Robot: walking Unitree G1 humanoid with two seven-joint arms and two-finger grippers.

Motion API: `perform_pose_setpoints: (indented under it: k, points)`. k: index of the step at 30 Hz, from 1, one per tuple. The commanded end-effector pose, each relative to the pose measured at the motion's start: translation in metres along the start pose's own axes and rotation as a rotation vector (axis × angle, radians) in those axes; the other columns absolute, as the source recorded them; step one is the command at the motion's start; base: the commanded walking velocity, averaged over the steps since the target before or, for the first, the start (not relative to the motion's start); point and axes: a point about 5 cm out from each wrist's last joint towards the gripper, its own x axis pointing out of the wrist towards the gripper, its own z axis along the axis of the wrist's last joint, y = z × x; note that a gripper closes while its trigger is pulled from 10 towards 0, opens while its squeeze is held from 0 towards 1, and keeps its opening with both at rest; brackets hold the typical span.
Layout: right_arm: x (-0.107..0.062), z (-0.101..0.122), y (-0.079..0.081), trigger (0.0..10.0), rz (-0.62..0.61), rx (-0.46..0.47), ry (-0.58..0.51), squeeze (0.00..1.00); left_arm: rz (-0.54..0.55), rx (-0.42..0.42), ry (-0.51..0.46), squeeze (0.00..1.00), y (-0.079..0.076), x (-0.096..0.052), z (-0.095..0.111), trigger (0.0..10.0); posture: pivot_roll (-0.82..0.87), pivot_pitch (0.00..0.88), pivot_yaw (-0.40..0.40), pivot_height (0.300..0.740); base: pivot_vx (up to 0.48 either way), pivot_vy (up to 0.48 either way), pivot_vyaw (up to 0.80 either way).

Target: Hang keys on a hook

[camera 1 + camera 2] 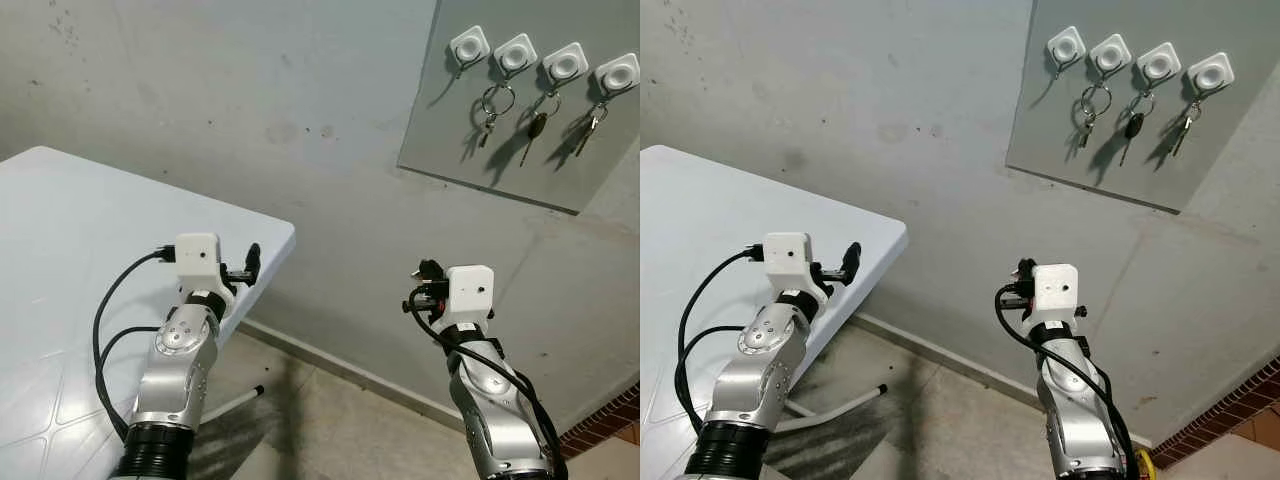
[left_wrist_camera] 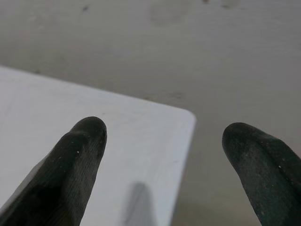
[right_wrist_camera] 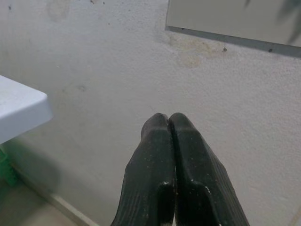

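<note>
Three key sets hang on the wall board (image 1: 500, 150), far right and high: a ring with small keys (image 1: 492, 108) on the second hook (image 1: 515, 55), a black-headed key (image 1: 535, 128) on the third hook (image 1: 565, 65), a silver bunch (image 1: 591, 122) on the fourth hook (image 1: 617, 73). First hook (image 1: 469, 45), leftmost, carries nothing. All four hooks are white square pads in a row along the board's top; the board is a grey panel fixed flat to the grey plaster wall (image 1: 250, 100), its lower edge running just above bare wall. Right gripper (image 3: 168, 123) is raised in free air below and left of the board, well apart from it, fingers pressed together tip to tip with nothing between them. Left gripper (image 2: 162, 136) sits over the far-right corner of the white table (image 1: 60, 230), fingers spread wide, holding nothing; the table's rounded corner edge lies right under it in the left wrist view. Table fills the left side, top bare. Between the table edge and the right arm is an open gap down to the concrete floor (image 1: 330, 420), with a white table leg (image 1: 840, 408) lying low across it. Brick edging (image 1: 600, 425) at far right floor level.
</note>
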Motion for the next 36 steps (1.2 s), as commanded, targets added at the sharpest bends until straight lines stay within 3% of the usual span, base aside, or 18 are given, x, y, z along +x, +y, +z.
perform_pose_setpoints:
  k: [1, 7, 18, 36]
  points:
    - [0.001, 0.0036, 0.001, 10.0, 0.004, -0.005, -0.009, 0.0, -0.055, 0.05, -0.025, 0.0, -0.0074, 0.0005, 0.0058, 10.0, 0.01, 0.0, -0.004, 0.74, 0.0, 0.0, 0.0]
    - [0.0048, 0.0066, 0.0005, 10.0, 0.009, -0.008, -0.018, 0.0, -0.111, 0.051, -0.029, 0.0, -0.0127, 0.0029, 0.0096, 10.0, 0.01, 0.0, -0.004, 0.74, 0.0, 0.0, 0.0]
    - [0.002, 0.0045, -0.0005, 10.0, -0.009, 0.026, -0.017, 0.0, -0.092, 0.018, -0.011, 0.0, -0.0066, 0.0016, 0.0074, 10.0, 0.01, 0.0, 0.002, 0.74, 0.0, 0.0, 0.0]
    - [0.0029, 0.0042, 0.0017, 10.0, -0.004, 0.03, -0.014, 0.0, -0.096, 0.011, -0.007, 0.0, -0.0068, -0.0002, 0.0076, 10.0, 0.01, 0.0, 0.004, 0.74, 0.277, 0.0, 0.0]
